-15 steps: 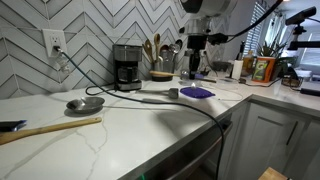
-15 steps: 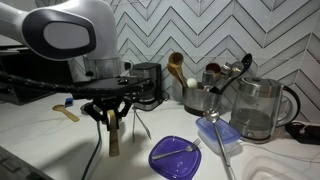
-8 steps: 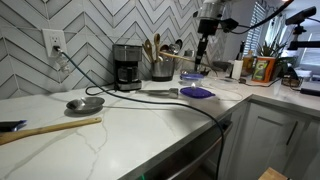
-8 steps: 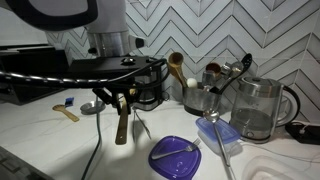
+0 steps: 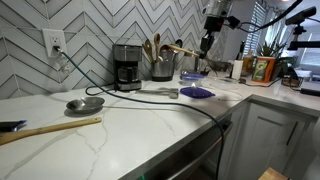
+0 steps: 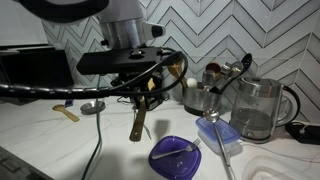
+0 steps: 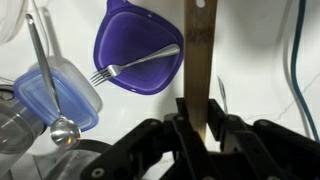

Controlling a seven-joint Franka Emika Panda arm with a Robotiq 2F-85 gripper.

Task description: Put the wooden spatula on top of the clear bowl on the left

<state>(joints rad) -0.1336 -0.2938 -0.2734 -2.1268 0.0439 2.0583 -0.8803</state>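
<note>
My gripper (image 5: 209,40) is shut on the wooden spatula (image 5: 180,50) and holds it in the air above the counter, near the utensil crock. In an exterior view the spatula (image 6: 139,122) hangs slanted below the gripper (image 6: 150,88), above and left of the purple bowl (image 6: 176,155). In the wrist view the spatula's handle (image 7: 199,50) runs straight up from between the jaws of the gripper (image 7: 200,128). A clear bowl's rim (image 6: 283,166) shows at the bottom right corner. A pale curved edge (image 7: 8,18) sits in the wrist view's top left corner.
The purple bowl (image 7: 135,45) holds a fork. A blue-lidded container (image 6: 222,135) carries a spoon. Also here are a glass kettle (image 6: 257,108), a coffee maker (image 5: 126,66), a utensil crock (image 5: 160,66), a small metal dish (image 5: 85,103), a long wooden stick (image 5: 50,128) and black cables across the counter.
My gripper has lifted and carried the spatula toward the back wall and the crock. The spatula has swung from hanging straight down to a slant.
</note>
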